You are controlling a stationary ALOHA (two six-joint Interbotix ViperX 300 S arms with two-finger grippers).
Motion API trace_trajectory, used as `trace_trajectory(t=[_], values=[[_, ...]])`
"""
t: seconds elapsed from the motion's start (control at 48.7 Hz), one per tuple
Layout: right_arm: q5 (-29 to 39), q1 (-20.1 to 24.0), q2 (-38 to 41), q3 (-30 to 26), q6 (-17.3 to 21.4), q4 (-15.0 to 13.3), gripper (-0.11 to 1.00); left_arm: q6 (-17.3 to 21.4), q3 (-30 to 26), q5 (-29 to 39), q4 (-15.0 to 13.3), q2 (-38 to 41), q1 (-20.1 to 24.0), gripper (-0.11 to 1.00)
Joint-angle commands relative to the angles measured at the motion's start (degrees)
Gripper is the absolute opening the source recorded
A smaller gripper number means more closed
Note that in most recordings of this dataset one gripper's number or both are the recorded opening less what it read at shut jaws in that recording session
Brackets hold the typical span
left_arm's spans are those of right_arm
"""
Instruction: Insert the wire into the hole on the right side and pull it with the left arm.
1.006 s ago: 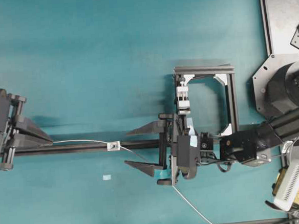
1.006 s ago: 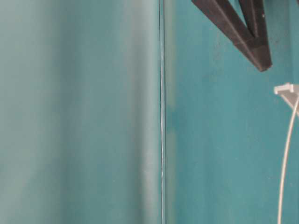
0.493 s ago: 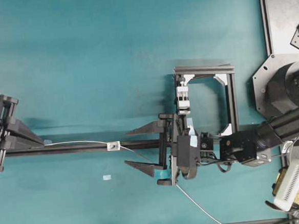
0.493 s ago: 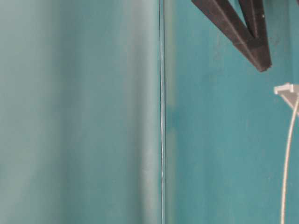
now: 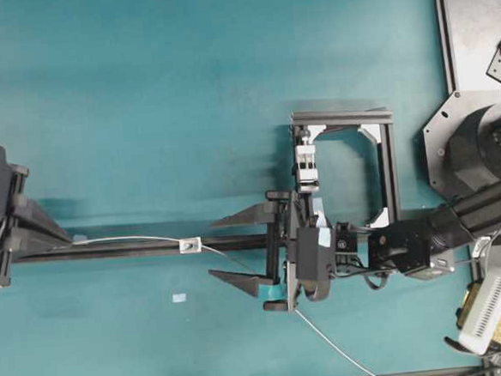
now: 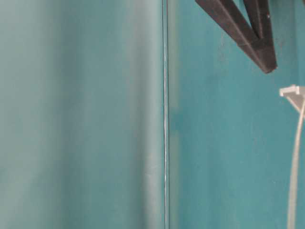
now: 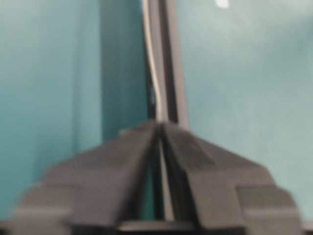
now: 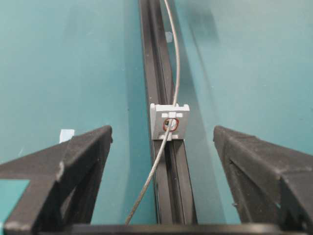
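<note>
The left gripper is being shown at the far left of the overhead view, fingers pressed together to a point; in the left wrist view the wire is being pinched right at the tips, running away along the black rail. Grip looks narrow and end-on — slip is being judged a real risk on something this thin and smooth.

Moving right, the wire is arcing in a shallow bow over the rail to the small bracket, passing through the hole ringed in red in the right wrist view, then trailing off toward the bottom edge. Insertion is being read as done.

The wire is being judged light and springy-stiff — it is holding its curve rather than draping, so a straight pull along the rail should be suiting it; a sideways tug is likely to be binding it at the bracket. The best hold is being judged close to the free end, flat between the pads.

The right gripper is being held wide apart, empty, just right of the bracket, the wire passing between its fingers untouched.
</note>
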Motion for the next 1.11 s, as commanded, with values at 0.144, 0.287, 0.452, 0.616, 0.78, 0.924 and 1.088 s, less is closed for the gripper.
trace_trajectory(t=[0.144, 0.287, 0.452, 0.616, 0.78, 0.924, 1.088], values=[[-0.3, 0.0, -1.8, -0.4, 0.1, -0.1, 0.91, -0.7, -0.7, -0.2, 0.1, -1.3, -0.1, 0.23], [-0.3, 0.0, -1.8, -0.5, 0.1, -0.1, 0.91, -0.7, -0.5, -0.2, 0.2, -1.8, -0.1, 0.66], [-0.4, -0.1, -1.8, -0.4, 0.1, -0.1, 0.91, -0.5, -0.4, -0.2, 0.2, -2.6, 0.1, 0.88], [-0.3, -0.1, -1.8, -0.4, 0.1, -0.1, 0.91, -0.1, -0.3, -0.2, 0.3, -3.8, 1.1, 0.88], [-0.4, 0.0, -1.8, -0.4, 0.0, -0.1, 0.91, 0.3, -0.1, 0.0, 0.4, -4.9, 3.3, 0.88], [-0.3, -0.1, -2.0, -0.3, -0.2, -0.1, 0.91, 1.0, 0.7, 0.1, 0.4, -6.0, 5.2, 0.88], [-0.3, -0.2, -2.8, 0.2, -0.6, -0.1, 0.91, 3.5, 2.2, 0.1, 0.5, -8.2, 7.7, 0.87]])
